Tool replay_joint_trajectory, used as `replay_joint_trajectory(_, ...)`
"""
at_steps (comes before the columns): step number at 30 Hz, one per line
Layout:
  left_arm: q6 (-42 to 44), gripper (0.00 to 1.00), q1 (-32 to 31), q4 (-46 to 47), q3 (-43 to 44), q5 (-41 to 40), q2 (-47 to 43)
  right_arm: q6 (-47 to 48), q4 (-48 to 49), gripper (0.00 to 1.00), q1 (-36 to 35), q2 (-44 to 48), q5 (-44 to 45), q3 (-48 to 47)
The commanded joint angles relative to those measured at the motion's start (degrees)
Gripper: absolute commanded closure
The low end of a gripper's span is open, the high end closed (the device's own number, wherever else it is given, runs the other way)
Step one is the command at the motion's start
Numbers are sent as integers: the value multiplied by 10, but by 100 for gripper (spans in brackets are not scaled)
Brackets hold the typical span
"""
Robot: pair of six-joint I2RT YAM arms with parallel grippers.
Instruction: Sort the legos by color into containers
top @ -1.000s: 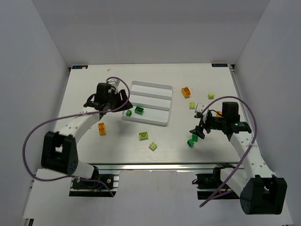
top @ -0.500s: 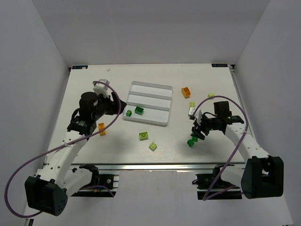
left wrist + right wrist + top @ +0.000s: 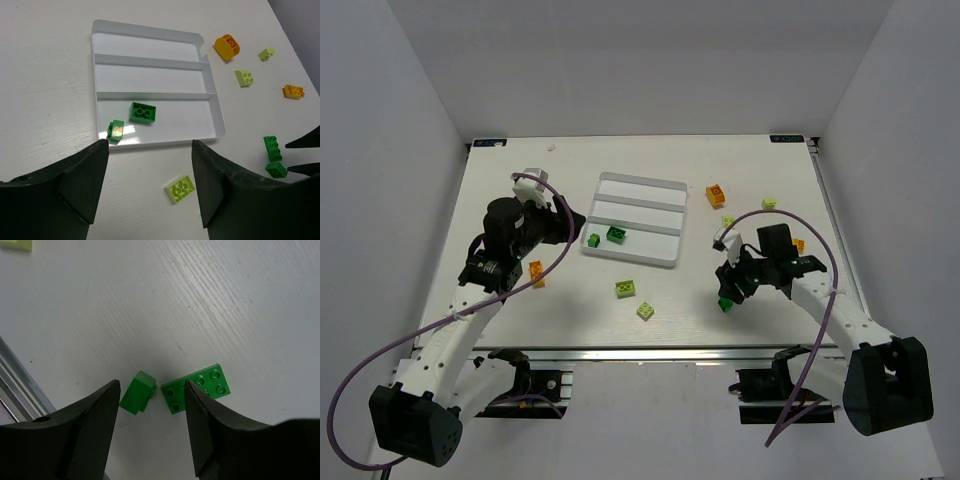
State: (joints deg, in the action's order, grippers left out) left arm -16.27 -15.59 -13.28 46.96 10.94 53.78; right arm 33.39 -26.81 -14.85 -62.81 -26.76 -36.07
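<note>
The white tray point(image 3: 638, 197) has three long compartments, also in the left wrist view point(image 3: 155, 85). Its near compartment holds a dark green brick point(image 3: 143, 112) and a small green brick point(image 3: 116, 130). My left gripper point(image 3: 575, 222) is open and empty, just left of the tray's near corner point(image 3: 148, 150). My right gripper point(image 3: 730, 285) is open and low over a small green brick point(image 3: 137, 392) and a flat green brick point(image 3: 199, 388), with the small one between the fingers point(image 3: 151, 387).
A yellow-green flat brick point(image 3: 626, 288) and another point(image 3: 646, 311) lie near the front middle. An orange brick point(image 3: 536, 273) sits under my left arm. An orange brick point(image 3: 716, 194), pale bricks point(image 3: 728, 222) point(image 3: 769, 203) and an orange one point(image 3: 798, 244) lie right of the tray.
My left arm has swung back to the left, its gripper drawing off the tray's left end. My right wrist has lowered over the two green bricks.
</note>
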Motion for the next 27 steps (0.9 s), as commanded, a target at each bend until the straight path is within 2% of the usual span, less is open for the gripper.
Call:
replay_joint_trajectory(1,7,23,-1,4,-3,-13,-13,-46,6,39,-23,-11,50,4)
replay_joint_trajectory(10,8,23,-1,4,-3,-14,-10,-57,21,34,-65,-26,109,21)
replay_joint_trajectory(19,9,23,-1,4,-3,-19,-14,-55,19,42,-95,-52,135,29)
replay_joint_trajectory(22,8,23,-1,4,-3,-19,-15,-52,12,52,-100,-58,136,26)
replay_joint_trajectory(27,8,23,-1,4,-4,-20,-14,-38,-5,76,-109,-73,126,14)
